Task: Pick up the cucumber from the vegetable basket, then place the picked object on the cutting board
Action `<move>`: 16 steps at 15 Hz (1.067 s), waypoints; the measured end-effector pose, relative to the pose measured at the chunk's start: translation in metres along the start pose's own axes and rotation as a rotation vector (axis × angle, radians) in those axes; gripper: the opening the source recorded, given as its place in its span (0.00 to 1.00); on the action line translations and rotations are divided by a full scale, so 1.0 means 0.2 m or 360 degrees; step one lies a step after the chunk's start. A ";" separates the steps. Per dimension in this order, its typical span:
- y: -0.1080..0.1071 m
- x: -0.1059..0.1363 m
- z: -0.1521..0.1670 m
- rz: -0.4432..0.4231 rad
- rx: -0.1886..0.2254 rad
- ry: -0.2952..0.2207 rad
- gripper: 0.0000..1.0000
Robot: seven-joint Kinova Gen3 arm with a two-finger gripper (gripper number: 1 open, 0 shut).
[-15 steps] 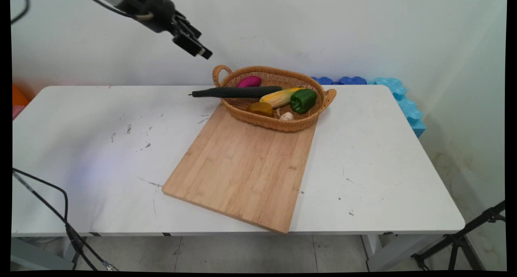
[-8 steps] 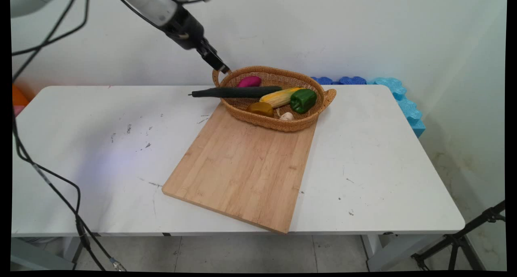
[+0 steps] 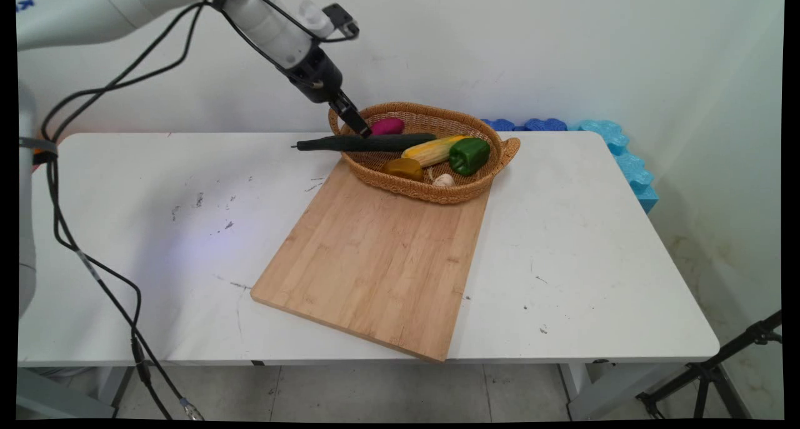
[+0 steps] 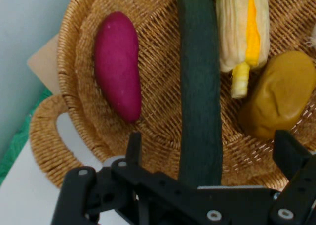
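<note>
two spread fingers (image 4: pixel 289 151) of the gripper (image 4: pixel 207 148) straddle the cucumber (image 4: pixel 199 86) in the basket (image 3: pixel 475 188).

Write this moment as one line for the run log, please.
tool: open, above cucumber | cucumber: in basket, one end over the rim | beside it: purple sweet potato, corn | basket: on cutting board

No readable text, label, brand or number was seen on the wicker basket (image 4: pixel 79 76), the vegetables, the cutting board (image 3: pixel 375 260) or the table (image 3: pixel 594 247).
</note>
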 end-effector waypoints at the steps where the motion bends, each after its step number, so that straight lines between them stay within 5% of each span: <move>1: 0.00 0.01 0.04 0.0000 -0.0005 -0.0014 1.00; 9: 0.01 0.04 0.23 0.0048 -0.0007 -0.0070 1.00; 10: 0.01 0.04 0.24 0.0055 -0.0003 -0.0075 0.00; 16: 0.02 0.06 0.30 0.0123 0.0000 -0.0094 0.00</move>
